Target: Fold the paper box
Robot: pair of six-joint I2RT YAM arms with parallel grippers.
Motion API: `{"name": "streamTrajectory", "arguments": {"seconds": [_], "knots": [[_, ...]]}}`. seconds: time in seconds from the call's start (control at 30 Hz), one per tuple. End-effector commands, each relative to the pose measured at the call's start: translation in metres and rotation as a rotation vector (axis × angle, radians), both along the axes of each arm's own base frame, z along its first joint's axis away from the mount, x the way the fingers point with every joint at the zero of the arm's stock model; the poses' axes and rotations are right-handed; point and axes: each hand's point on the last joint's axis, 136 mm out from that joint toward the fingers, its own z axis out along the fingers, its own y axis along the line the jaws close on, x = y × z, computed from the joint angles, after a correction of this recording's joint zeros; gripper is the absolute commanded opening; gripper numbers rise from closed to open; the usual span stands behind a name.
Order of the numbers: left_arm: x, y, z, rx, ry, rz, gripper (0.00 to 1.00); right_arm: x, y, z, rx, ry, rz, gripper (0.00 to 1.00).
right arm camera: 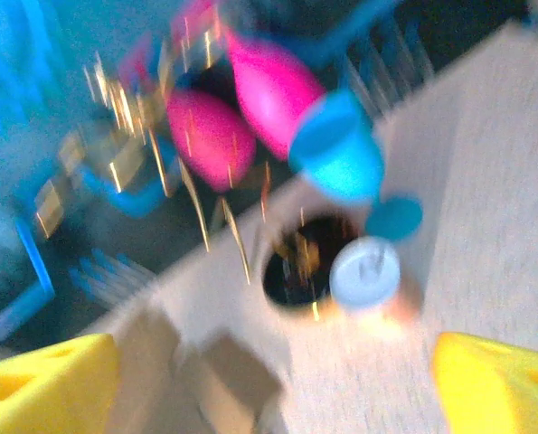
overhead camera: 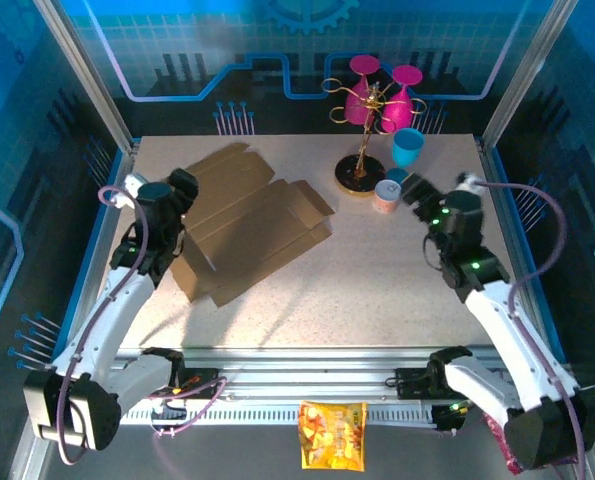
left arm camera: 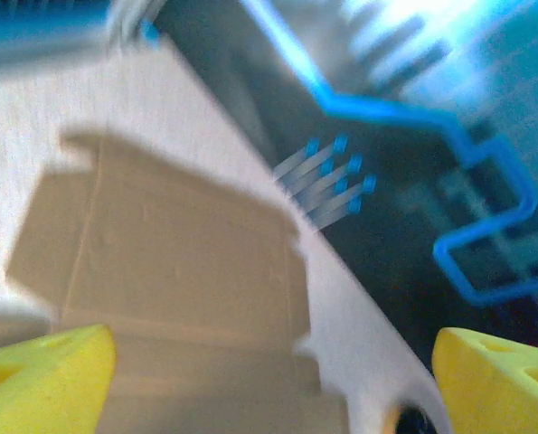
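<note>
Left jaws: the yellow fingertips [left arm camera: 42,380] stand wide apart with nothing between them, poised over the left edge of the paper box [overhead camera: 247,225].
Right jaws: the yellow fingertips [right arm camera: 499,384] are also apart and empty, close to a small white-lidded can [overhead camera: 387,195].
Paper box: a brown creased sheet with its flaps opened out, lying on the left half of the bench [overhead camera: 377,290]; the left wrist view is blurred but shows its fold lines.
Bench: a speckled beige top with a blue border, bare across the near right.
Far right corner: a gold wire stand [overhead camera: 362,175] carries two pink glasses [overhead camera: 382,85]; a blue cup [overhead camera: 409,147] sits just beside it.
Near edge: an aluminium rail [overhead camera: 307,385] holds both arm bases; a yellow snack packet [overhead camera: 332,435] lies in front of it.
Room: blue panels [overhead camera: 177,40] printed with grid and circuit lines, set in aluminium posts.
</note>
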Motion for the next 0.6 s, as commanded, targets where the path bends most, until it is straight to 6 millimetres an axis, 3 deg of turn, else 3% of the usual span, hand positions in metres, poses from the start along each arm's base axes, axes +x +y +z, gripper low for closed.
{"name": "streamTrajectory", "arguments": {"seconds": [0.0,0.1,0.27,0.47,0.57], "knots": [[-0.045,-0.061,-0.073,-0.298,0.346,-0.157,0.83,-0.025,0.065,-0.077,0.108,0.285,0.158,0.72],[-0.082,-0.080,-0.090,-0.355,0.436,-0.202,0.80,-0.010,0.112,-0.104,0.260,0.281,0.226,0.68],[-0.116,-0.097,-0.108,-0.473,0.440,-0.274,0.69,0.038,0.154,-0.125,0.435,0.243,0.271,0.58],[-0.135,-0.097,-0.114,-0.461,0.467,-0.310,0.68,0.085,0.174,-0.158,0.517,0.275,0.244,0.51],[-0.137,-0.097,-0.111,-0.455,0.461,-0.321,0.68,0.106,0.179,-0.162,0.552,0.266,0.229,0.49]]}}
